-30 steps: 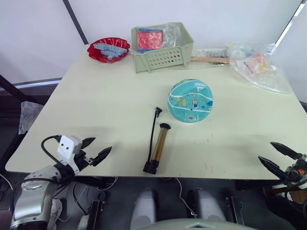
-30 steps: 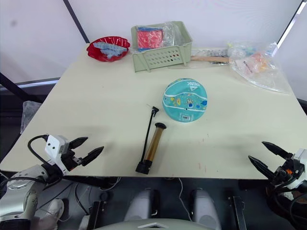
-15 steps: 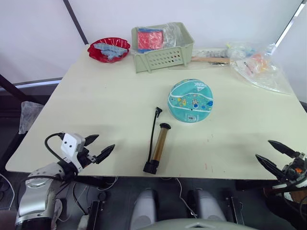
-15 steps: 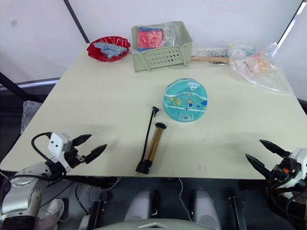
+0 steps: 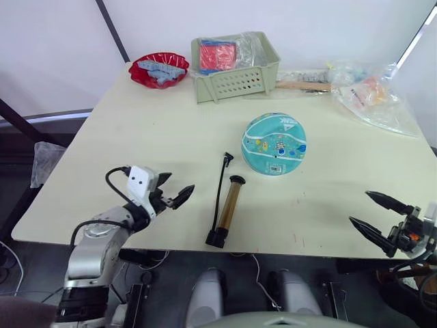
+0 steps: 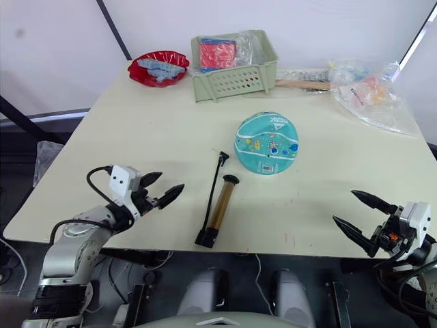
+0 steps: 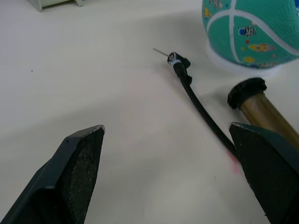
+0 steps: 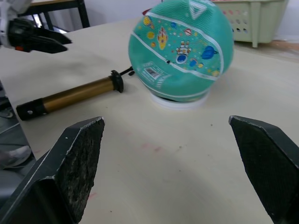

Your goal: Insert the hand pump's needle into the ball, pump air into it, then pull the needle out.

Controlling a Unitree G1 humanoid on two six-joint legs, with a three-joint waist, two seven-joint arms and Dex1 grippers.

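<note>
- The table (image 5: 136,137) was a big pale one, and all the task stuff sat near its middle.
- The ball (image 5: 274,144) sat on a small white ring, a bit past centre toward the robot's right.
- The hand pump (image 5: 226,210) lay flat near the front edge, just beside the ball but not touching it.
- Left gripper (image 5: 172,197) hovered over the table left of the pump, fingers spread, holding nothing.
- Right gripper (image 5: 377,216) hovered over the table near the front right corner, also spread and empty.
- The needle (image 7: 161,51) lay on the table at the hose's far end, close to the ball.
</note>
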